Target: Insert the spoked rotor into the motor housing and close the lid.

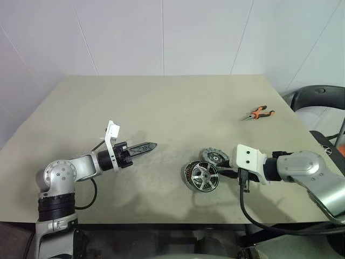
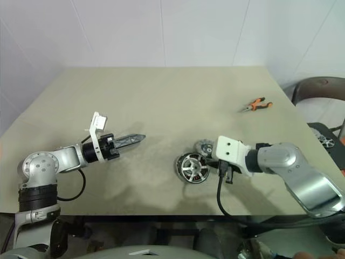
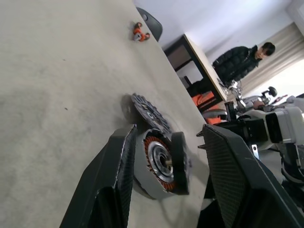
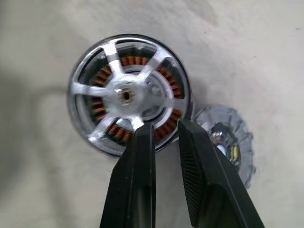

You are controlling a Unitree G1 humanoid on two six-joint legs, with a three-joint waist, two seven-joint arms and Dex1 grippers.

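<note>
The spoked rotor (image 1: 205, 175) sits over the motor housing (image 3: 152, 156) at the near middle of the table, and copper windings show between its silver spokes. The pair looks tipped up toward me instead of lying flat. The grey lid (image 1: 214, 157) lies just behind them, touching or nearly so. My right gripper (image 4: 162, 124) points down at the rotor's near rim from the right. Its fingers stand open by a narrow gap with nothing seen between them. My left gripper (image 1: 151, 145) hovers well to the left, aimed at the pair, open and empty.
Orange-handled pliers (image 1: 259, 113) lie at the far right of the tan table (image 1: 161, 102). A dark chair (image 1: 318, 97) stands past the table's right edge. A person (image 3: 240, 61) in dark clothes stands in the room beyond.
</note>
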